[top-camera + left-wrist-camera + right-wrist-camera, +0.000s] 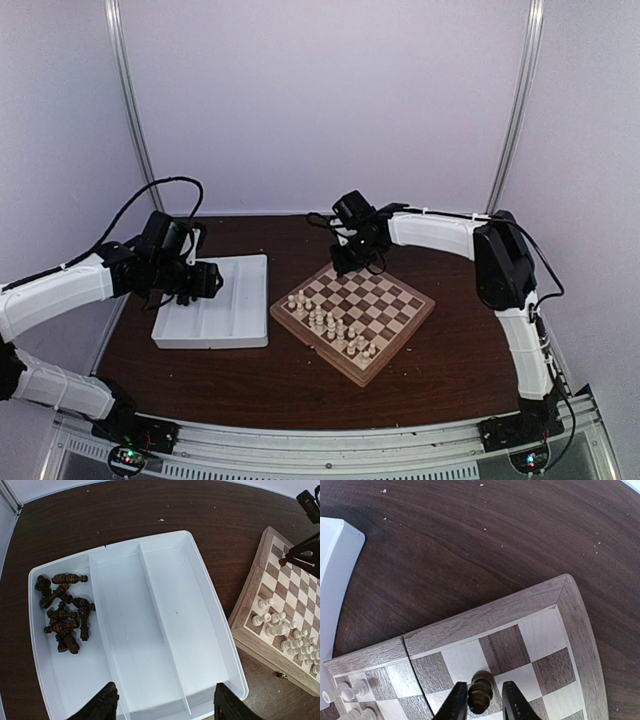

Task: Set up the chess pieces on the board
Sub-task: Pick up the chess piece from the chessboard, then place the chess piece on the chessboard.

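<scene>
Ridges ring the dark turned-wood chess piece (480, 692) between black right fingers (456, 703).

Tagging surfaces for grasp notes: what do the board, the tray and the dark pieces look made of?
Board: wood, matte; grain lines show on the rim and squares. Tray: probably plastic, smooth white, with rounded moulded corners and thin dividers. Dark pieces: likely turned wood stained dark brown, slightly glossy; ringed profiles show, but plastic cannot be ruled out.
</scene>
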You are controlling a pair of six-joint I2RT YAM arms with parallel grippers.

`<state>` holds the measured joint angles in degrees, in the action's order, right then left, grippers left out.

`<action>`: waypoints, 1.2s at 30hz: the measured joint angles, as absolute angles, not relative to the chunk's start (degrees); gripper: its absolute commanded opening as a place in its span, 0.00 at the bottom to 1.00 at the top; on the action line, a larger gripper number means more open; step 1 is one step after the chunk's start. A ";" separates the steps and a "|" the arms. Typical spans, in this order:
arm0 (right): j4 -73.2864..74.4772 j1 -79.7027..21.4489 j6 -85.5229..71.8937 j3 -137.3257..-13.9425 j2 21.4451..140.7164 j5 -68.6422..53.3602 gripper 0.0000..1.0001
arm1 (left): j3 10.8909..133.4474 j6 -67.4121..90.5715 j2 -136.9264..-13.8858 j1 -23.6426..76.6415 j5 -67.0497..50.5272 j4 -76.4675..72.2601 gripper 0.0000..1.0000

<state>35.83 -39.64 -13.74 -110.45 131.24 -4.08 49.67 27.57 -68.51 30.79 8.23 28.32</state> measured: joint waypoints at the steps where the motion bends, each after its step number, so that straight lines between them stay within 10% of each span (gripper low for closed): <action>1: 35.99 -39.64 -13.74 -110.52 131.33 -4.03 0.20 | 49.67 27.57 -68.45 30.72 8.27 28.32 0.66; 36: 31.05 -34.50 -12.75 -72.14 97.56 2.85 0.18 | 49.08 27.59 -66.94 30.41 8.64 26.46 0.65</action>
<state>31.05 -34.50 -12.75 -72.14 97.56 2.85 49.08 27.59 -66.94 30.41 8.64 26.46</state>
